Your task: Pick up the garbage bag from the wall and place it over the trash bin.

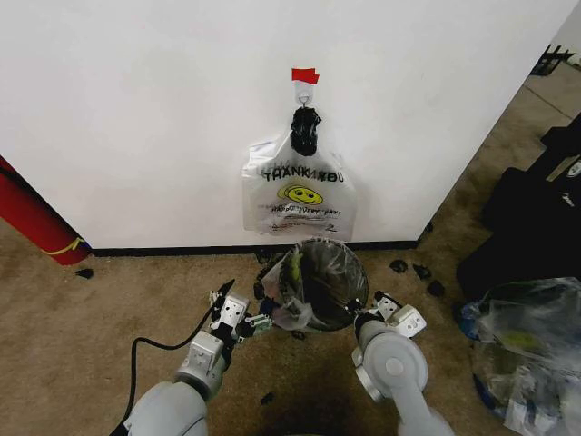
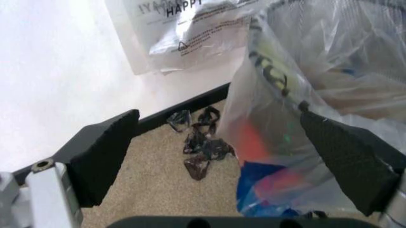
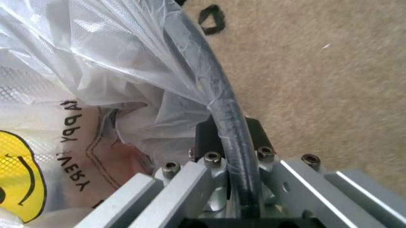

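The trash bin (image 1: 352,300), black wire mesh, stands on the carpet against the wall (image 1: 136,109). The see-through garbage bag (image 1: 313,272) lies over its mouth, and blue patches show low on its side (image 2: 266,190). My left gripper (image 1: 261,323) is at the bin's left side, open, with its fingers (image 2: 104,152) spread wide and the bag's side bulging against the far one. On the bin's right side, my right gripper (image 1: 368,316) straddles the black rim (image 3: 219,95), its jaws closed on the rim where the bag's film (image 3: 114,57) drapes over it.
A white "THANK YOU" smiley bag (image 1: 300,195) hangs from the hook under red tape (image 1: 304,74), just above the bin. A red cylinder (image 1: 32,222) leans at the left. Black cases (image 1: 536,227) and a clear plastic heap (image 1: 526,354) are at the right. Black scraps (image 2: 199,142) litter the baseboard.
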You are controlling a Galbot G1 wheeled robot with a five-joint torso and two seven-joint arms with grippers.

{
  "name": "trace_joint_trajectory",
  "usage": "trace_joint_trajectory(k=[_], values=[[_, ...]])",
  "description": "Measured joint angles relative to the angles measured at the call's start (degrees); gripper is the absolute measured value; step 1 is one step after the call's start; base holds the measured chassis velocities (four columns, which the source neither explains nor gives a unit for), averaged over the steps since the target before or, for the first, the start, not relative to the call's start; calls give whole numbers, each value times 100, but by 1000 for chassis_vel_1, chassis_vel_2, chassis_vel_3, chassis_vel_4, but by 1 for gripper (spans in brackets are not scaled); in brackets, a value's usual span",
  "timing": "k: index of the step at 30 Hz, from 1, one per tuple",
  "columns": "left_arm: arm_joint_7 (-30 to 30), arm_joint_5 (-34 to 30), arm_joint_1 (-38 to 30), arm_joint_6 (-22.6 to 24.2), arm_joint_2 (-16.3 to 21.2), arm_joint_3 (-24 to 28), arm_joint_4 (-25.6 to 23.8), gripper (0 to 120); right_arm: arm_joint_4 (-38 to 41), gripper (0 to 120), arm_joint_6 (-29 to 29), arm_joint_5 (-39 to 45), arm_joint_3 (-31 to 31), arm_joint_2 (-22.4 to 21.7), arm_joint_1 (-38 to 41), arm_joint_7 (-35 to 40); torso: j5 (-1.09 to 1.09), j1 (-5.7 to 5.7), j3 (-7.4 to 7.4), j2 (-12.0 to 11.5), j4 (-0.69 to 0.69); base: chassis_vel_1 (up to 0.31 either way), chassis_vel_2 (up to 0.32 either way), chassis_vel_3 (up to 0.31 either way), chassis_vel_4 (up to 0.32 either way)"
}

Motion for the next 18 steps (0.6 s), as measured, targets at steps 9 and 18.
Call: trace_joint_trajectory(k=[9,18], values=[[6,56,75,-1,-87,26,2,100,-283,0,-100,5,48,-90,120,34,0,0,0,0,0,0,0,0,0],[9,97,145,-44,-106,10,55,100,-518,25,-107,153,132,-62,268,-157,-1,0,0,0,0,0,0,0,0]])
